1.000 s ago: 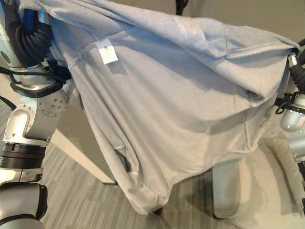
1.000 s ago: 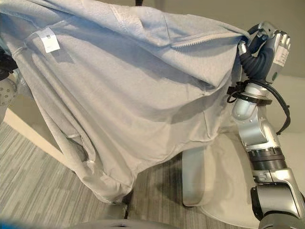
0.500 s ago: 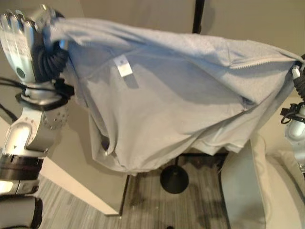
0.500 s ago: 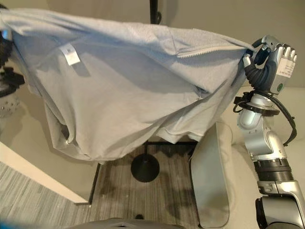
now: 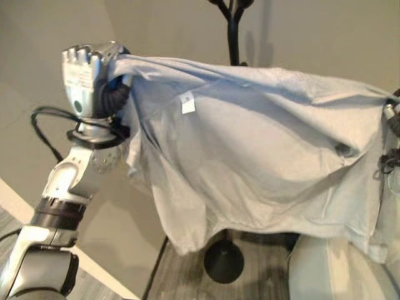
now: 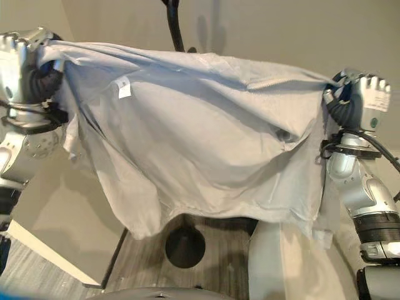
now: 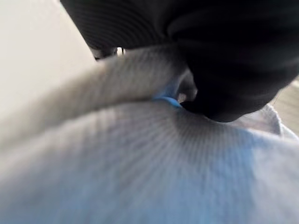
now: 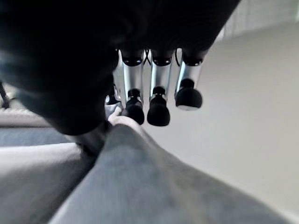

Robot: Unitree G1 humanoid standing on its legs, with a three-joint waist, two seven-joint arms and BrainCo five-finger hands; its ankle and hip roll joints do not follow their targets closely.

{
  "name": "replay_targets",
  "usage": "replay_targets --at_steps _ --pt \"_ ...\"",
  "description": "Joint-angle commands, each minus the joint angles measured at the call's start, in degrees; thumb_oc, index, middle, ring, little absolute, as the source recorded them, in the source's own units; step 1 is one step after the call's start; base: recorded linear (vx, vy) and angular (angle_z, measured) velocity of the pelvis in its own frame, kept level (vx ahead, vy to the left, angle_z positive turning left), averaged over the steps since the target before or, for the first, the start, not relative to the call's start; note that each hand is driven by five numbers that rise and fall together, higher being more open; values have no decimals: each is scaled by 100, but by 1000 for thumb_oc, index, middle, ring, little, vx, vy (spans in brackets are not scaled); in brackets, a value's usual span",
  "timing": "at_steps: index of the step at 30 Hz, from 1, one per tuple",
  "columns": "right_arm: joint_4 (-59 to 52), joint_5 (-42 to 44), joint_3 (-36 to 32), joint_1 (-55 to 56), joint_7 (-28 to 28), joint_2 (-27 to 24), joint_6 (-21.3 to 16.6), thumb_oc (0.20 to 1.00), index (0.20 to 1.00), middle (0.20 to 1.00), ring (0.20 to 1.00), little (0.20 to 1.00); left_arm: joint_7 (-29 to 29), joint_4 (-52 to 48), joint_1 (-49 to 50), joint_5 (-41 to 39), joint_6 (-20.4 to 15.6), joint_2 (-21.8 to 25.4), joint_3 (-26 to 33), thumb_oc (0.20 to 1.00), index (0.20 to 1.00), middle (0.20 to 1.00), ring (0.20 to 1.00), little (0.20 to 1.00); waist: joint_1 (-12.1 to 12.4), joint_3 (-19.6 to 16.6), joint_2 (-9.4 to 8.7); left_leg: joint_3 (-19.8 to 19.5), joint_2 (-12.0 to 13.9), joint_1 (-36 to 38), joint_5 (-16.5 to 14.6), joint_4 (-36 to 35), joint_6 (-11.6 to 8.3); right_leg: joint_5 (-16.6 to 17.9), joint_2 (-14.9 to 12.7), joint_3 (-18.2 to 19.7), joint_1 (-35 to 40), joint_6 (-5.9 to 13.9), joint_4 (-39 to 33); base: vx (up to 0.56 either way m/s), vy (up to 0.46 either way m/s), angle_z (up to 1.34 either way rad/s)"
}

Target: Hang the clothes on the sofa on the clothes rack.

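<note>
Beige walls back the scene, with the black clothes rack point(image 5: 232, 25) rising behind the raised grey garment point(image 6: 206, 137) and its round base point(image 6: 185, 247) on the striped floor point(image 6: 134, 262) below. Left robot hand point(image 5: 84, 78) is clenched on one top corner, right robot hand point(image 6: 365, 100) on the other, fingers curled into the cloth. Stretched sideways between them, the garment hangs in front of the pole, whose top hooks stand higher and beyond, slightly nearer the left robot hand

A pale grey garment point(image 6: 206, 137) hangs spread wide in the air, its white label point(image 6: 124, 87) at 10 o'clock; the black clothes rack point(image 6: 177, 31) stands behind, at 12 o'clock.
</note>
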Motion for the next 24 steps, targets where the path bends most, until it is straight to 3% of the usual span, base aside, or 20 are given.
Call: replay_targets --at_steps 1,8,10,11,14,17,18,19,21,23,24 --pt "363 555 41 -545 86 -514 -59 200 200 200 200 200 -213 902 -663 -447 259 441 -266 200 200 200 200 200 -123 -331 76 133 151 28 -45 -63 -194 -218 -107 243 338 235 -104 148 -104 4" --pt "1012 811 897 -1254 394 -795 -213 200 200 200 200 200 -510 1822 -1260 -512 363 933 -1051 200 200 200 200 200 -114 -292 72 102 417 87 -123 185 -445 -396 -43 141 530 124 -93 107 -75 0" --pt "1152 853 1038 -1417 424 -906 -244 200 200 200 200 200 -543 1951 -1401 -515 364 1019 -1176 200 200 200 200 200 -128 -197 47 133 418 -62 -208 655 -503 -414 -69 91 585 105 -55 50 -60 12" --pt "1212 910 1137 -1587 446 -1036 -290 200 200 200 200 200 -570 2017 -1539 -539 398 1098 -1272 200 200 200 200 200 -100 -53 4 98 365 -342 -42 1283 -542 -416 -92 101 645 83 17 9 -44 5" --pt "1376 961 1292 -1729 446 -1068 -311 200 200 200 200 200 -573 2073 -1615 -558 372 1108 -1376 200 200 200 200 200 -101 39 -13 133 347 -563 55 1774 -515 -450 -123 68 697 76 54 32 -5 8" --pt "1521 995 1466 -1928 517 -1179 -269 200 200 200 200 200 -569 2107 -1711 -551 417 1093 -1444 200 200 200 200 200 -80 124 -21 345 267 -841 -82 1475 -357 -521 -253 -15 755 118 76 66 58 14" --pt "1657 984 1580 -2034 550 -1177 -243 200 200 200 200 200 -612 2117 -1707 -546 448 1132 -1430 200 200 200 200 200 5 149 44 342 62 -1079 227 870 -296 -532 -181 31 782 113 34 102 75 13" --pt "1675 988 1613 -2069 547 -1177 -248 200 200 200 200 200 -614 2117 -1699 -548 450 1134 -1417 200 200 200 200 200 2 138 42 349 59 -1052 275 789 -292 -535 -193 36 772 115 33 109 94 9" --pt "1899 969 1805 -2196 556 -1148 -224 200 200 200 200 200 -612 2151 -1583 -592 456 1143 -1305 200 200 200 200 200 102 179 117 302 -201 -1373 605 49 -242 -635 -71 143 839 103 29 94 61 1" --pt "2026 949 1968 -2345 574 -1196 -212 200 200 200 200 200 -618 2173 -1517 -612 454 1139 -1246 200 200 200 200 200 134 212 166 286 -311 -1539 714 -104 -269 -715 -31 234 888 84 91 135 89 -13" --pt "2268 880 2157 -2475 662 -1044 -60 200 200 200 200 200 -724 2203 -1378 -656 414 1040 -1192 200 200 200 200 200 160 82 301 379 -369 -1392 843 -110 -282 -836 66 274 1013 59 129 169 119 -33"
